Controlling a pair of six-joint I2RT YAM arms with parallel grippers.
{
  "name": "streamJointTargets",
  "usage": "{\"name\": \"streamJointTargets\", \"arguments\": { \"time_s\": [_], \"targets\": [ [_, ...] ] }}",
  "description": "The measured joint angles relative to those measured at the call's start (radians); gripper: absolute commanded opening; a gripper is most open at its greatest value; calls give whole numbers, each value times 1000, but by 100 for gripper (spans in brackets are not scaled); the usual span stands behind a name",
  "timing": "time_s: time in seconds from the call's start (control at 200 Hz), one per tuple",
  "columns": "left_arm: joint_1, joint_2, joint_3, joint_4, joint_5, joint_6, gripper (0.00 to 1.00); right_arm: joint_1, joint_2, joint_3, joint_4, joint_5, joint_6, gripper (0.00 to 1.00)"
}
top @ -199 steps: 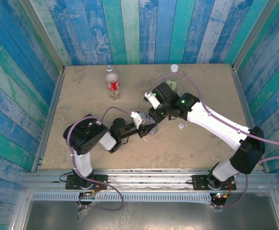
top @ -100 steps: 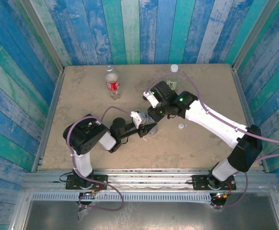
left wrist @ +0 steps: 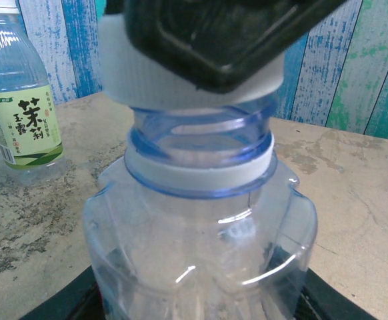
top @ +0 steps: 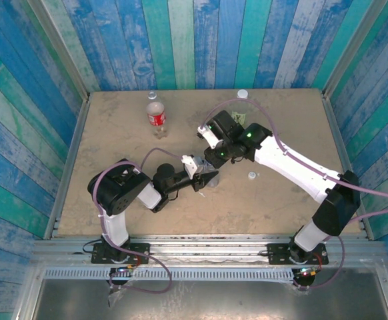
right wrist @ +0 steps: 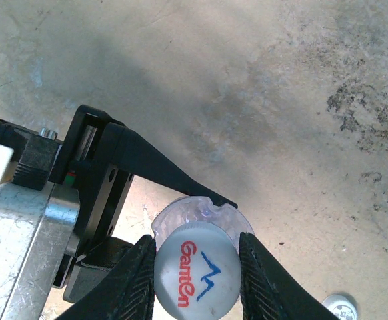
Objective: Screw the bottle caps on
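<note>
Right end effector [right wrist: 197, 265] pinching cap [right wrist: 197, 283], left end effector [top: 208, 179] clamping bottle [left wrist: 201, 233], spare cap [right wrist: 341, 305] near

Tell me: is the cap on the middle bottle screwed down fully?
Not fully. The cap sits on the mouth of the bottle, but bare neck shows beneath it; the right hand grips it.

Cap [right wrist: 197, 273] — "Ganten", green-labelled bottle [left wrist: 22, 100] — Chinese characters
</note>
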Motion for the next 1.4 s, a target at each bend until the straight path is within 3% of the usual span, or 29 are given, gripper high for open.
{"name": "streamJointTargets", "arguments": {
  "time_s": [0.411, 0.701, 0.862, 1.112, 1.398],
  "targets": [
    [0, 6, 6, 3, 8, -2, 50, 6, -8, -19, -3, 7, 0, 40],
    [0, 6, 6, 3, 8, -2, 50, 6, -37, -23, 1, 14, 9, 59],
    [0, 6, 6, 3, 8, -2, 50, 6, -63, -25, 7, 20, 12, 61],
    [0, 6, 6, 3, 8, -2, 50, 5, -86, -40, 27, 52, 42, 43],
    [0, 6, 6, 3, 10, -2, 50, -2, -85, -65, 27, 58, 63, 33]
  ]
}}
